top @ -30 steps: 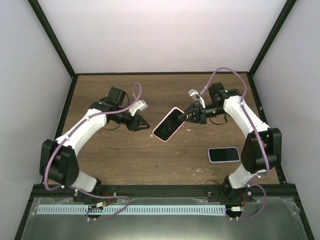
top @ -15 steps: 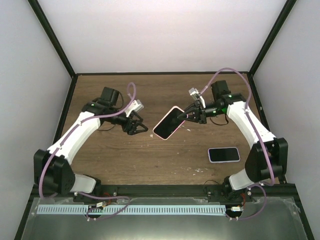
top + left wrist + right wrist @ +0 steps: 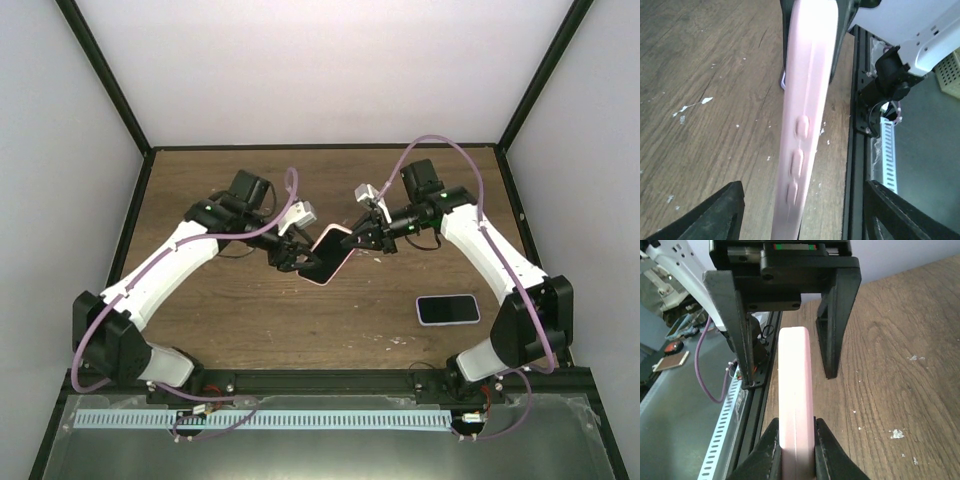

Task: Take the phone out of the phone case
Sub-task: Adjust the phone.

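A phone with a dark screen sits in a pink case (image 3: 330, 256), held edge-up above the middle of the table. My right gripper (image 3: 362, 238) is shut on the case's right end; in the right wrist view its pads pinch the case (image 3: 795, 390) on both sides. My left gripper (image 3: 300, 258) is open around the case's left end. In the left wrist view the case's side with its buttons (image 3: 805, 115) runs between my spread fingers (image 3: 727, 210) without touching them. In the right wrist view the left gripper's fingers (image 3: 837, 325) stand on either side of the case's far end.
A second dark phone with a pinkish rim (image 3: 447, 309) lies flat on the wooden table (image 3: 220, 310) near the right arm's base. A black frame rail (image 3: 330, 380) runs along the near edge. White walls enclose the back and sides.
The right gripper has carried the cased phone to the left. The left gripper has moved right and now straddles the case's left end, still open.
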You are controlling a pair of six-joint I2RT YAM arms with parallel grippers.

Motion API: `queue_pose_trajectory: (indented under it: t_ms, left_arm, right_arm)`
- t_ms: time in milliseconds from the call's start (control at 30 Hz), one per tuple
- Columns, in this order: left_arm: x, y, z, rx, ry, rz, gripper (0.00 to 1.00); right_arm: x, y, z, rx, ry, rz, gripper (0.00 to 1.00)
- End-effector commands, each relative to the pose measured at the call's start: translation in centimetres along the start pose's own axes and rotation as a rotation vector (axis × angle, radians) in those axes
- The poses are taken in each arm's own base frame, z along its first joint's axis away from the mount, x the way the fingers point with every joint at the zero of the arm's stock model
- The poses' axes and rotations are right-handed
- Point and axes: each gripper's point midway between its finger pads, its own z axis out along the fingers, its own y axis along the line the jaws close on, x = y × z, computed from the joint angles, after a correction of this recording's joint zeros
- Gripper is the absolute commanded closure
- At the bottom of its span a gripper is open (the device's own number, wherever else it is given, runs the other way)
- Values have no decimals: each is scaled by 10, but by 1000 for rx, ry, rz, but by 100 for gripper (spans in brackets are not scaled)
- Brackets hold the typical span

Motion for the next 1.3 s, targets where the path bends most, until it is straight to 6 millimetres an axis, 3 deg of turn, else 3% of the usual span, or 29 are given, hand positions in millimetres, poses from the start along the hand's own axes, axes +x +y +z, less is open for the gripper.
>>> queue_pose_trajectory:
  t_ms: [0, 333, 433, 567, 667, 933, 1133, 1267]
  left_arm:
    - [-18, -10, 3, 51, -39, 46, 39]
    - [-24, -17, 1, 85, -58, 38, 96]
    - [-29, -18, -2, 92, -75, 18, 100]
    - [-43, -13, -18, 108, -151, -42, 100]
    - [-57, -5, -40, 136, -242, -99, 100]
    - [-66, -20, -54, 158, -319, -17, 100]
    - [-61, -17, -53, 124, -322, -18, 100]
    - [-59, -16, -52, 113, -322, -21, 100]
  right_arm:
    - [-22, 16, 1, -5, 3, -144, 99]
    - [-34, 16, 3, 1, 13, -172, 93]
    - [-42, 17, 3, -13, -11, -146, 90]
    - [-49, 15, 4, -27, -47, -78, 51]
    - [-49, 16, 6, -69, -85, -7, 39]
    - [-65, 11, 8, -175, -148, 121, 42]
    - [-73, 11, 7, -216, -160, 171, 70]
    - [-73, 10, 9, -224, -159, 200, 78]
